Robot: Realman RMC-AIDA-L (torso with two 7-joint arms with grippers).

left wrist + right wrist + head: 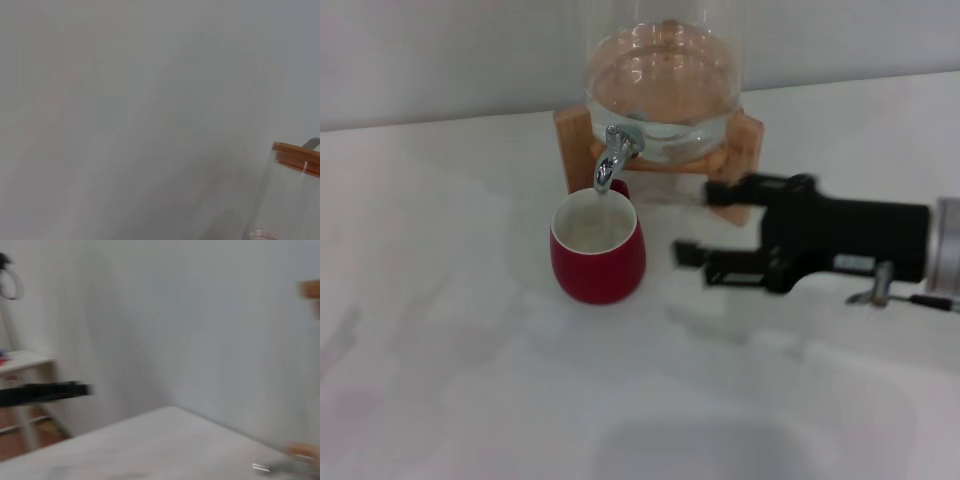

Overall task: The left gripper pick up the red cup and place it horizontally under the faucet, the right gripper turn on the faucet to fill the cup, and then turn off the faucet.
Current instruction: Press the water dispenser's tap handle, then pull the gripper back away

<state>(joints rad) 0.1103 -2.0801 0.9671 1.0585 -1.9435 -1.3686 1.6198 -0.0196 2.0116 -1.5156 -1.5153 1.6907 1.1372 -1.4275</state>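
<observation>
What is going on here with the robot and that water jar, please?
A red cup stands upright on the white table, directly under the faucet of a glass water jar on a wooden stand. The right gripper hangs open beside the cup, short of the faucet. The left gripper is out of sight.

The glass jar (663,85) is cut off by the top edge in the head view, so its lid and upper wall go unseen there. The left wrist view catches only a corner of the jar and its wooden lid (296,157) at the edge. The left gripper appears in no view. The right gripper (692,222) is smeared by motion; its prongs can still be seen apart. The red cup (598,249) hides most of its handle behind its body. The right wrist view is blurred throughout.
</observation>
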